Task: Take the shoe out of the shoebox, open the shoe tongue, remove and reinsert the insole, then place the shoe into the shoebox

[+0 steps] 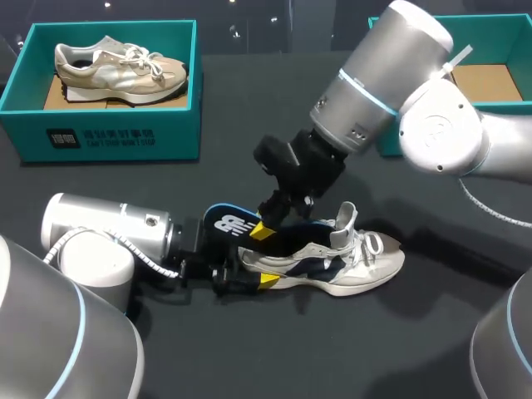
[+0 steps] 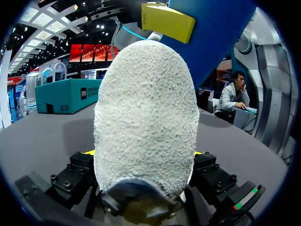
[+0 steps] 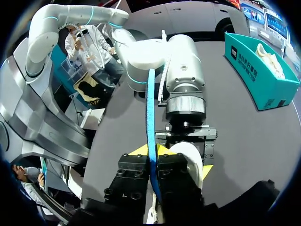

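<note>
A white and navy shoe stands upright on the dark table, toe to the right, tongue raised. My left gripper is at the heel, its wide-set fingers pressing the heel from both sides. A blue insole sticks up and out of the shoe's opening. My right gripper comes down from above and is shut on that insole, seen edge-on between its yellow tips. In the left wrist view the insole and one right fingertip hang above the heel.
A teal shoebox at the back left holds a beige shoe. A second teal shoebox stands at the back right, partly hidden by my right arm. Bare dark table lies in front of the shoe.
</note>
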Motion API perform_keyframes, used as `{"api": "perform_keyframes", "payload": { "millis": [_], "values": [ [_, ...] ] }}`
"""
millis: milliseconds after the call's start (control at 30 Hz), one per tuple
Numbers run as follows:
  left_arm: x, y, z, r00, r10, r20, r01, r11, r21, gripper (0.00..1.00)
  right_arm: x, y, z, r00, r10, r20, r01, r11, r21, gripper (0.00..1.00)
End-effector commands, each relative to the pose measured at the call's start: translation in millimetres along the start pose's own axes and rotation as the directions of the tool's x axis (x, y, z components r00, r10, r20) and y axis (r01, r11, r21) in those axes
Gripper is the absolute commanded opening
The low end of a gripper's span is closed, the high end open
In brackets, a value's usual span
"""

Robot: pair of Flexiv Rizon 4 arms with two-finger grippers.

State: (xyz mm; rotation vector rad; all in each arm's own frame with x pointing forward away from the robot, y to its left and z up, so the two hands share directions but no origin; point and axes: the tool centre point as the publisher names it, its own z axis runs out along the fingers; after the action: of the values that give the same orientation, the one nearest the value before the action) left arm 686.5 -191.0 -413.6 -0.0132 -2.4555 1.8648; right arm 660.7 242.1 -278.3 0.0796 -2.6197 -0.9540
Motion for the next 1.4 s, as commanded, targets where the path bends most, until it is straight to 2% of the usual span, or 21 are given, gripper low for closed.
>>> {"api": "perform_keyframes", "payload": {
  "millis": [33,100,167,600,633,767,800,867,900,933,1333,1400],
  "values": [
    [0.4,1,1,1.0,0.0,0.001,0.0,1.0,-0.001,0.0,11.4,24.1,-4,0.999,-0.05,0.015,0.052,0.994,-0.093,0.0],
    [0.4,1,1,1.0,0.0,0.001,0.0,1.0,-0.001,0.0,16.7,41.4,-22,0.999,-0.047,0.02,0.049,0.991,-0.128,0.0],
    [0.4,1,1,1.0,0.0,0.001,0.0,1.0,-0.001,0.0,22.7,58.1,-43,1.0,-0.003,-0.023,-0.002,0.977,-0.213,0.0],
    [0.4,1,1,1.0,0.0,0.001,0.0,1.0,-0.001,0.0,22.7,58.1,-43,1.0,-0.003,-0.023,-0.002,0.977,-0.213,0.0],
    [0.4,1,1,1.0,0.0,0.001,0.0,1.0,-0.001,0.0,25.8,61.9,-49,1.0,0.012,-0.007,-0.013,0.976,-0.217,0.0],
    [0.4,1,1,1.0,0.0,0.001,0.0,1.0,-0.001,0.0,41.3,68.0,-89,0.995,0.091,0.031,-0.076,0.939,-0.334,0.0],
    [0.4,1,1,1.0,0.0,0.001,0.0,1.0,-0.001,0.0,45.6,70.5,-99,0.992,0.129,0.014,-0.115,0.928,-0.356,0.0],
    [0.4,1,1,1.0,0.0,0.001,0.0,1.0,-0.001,0.0,50.0,72.3,-122,0.966,0.245,-0.083,-0.257,0.876,-0.408,0.0],
    [0.4,1,1,1.0,0.0,0.001,0.0,1.0,-0.001,0.0,54.5,73.7,-132,0.966,0.241,-0.098,-0.259,0.862,-0.435,0.0],
    [0.4,1,1,1.0,0.0,0.001,0.0,1.0,-0.001,0.0,61.6,75.0,-143,0.968,0.248,-0.042,-0.238,0.846,-0.476,0.0],
    [0.4,1,1,1.0,0.0,0.001,0.0,1.0,-0.001,0.0,61.6,75.0,-143,0.968,0.248,-0.042,-0.238,0.846,-0.476,0.0],
    [0.4,1,1,1.0,0.0,0.001,0.0,1.0,-0.001,0.0,72.6,68.8,-154,0.962,0.269,-0.044,-0.249,0.803,-0.542,0.0]
  ]
}}
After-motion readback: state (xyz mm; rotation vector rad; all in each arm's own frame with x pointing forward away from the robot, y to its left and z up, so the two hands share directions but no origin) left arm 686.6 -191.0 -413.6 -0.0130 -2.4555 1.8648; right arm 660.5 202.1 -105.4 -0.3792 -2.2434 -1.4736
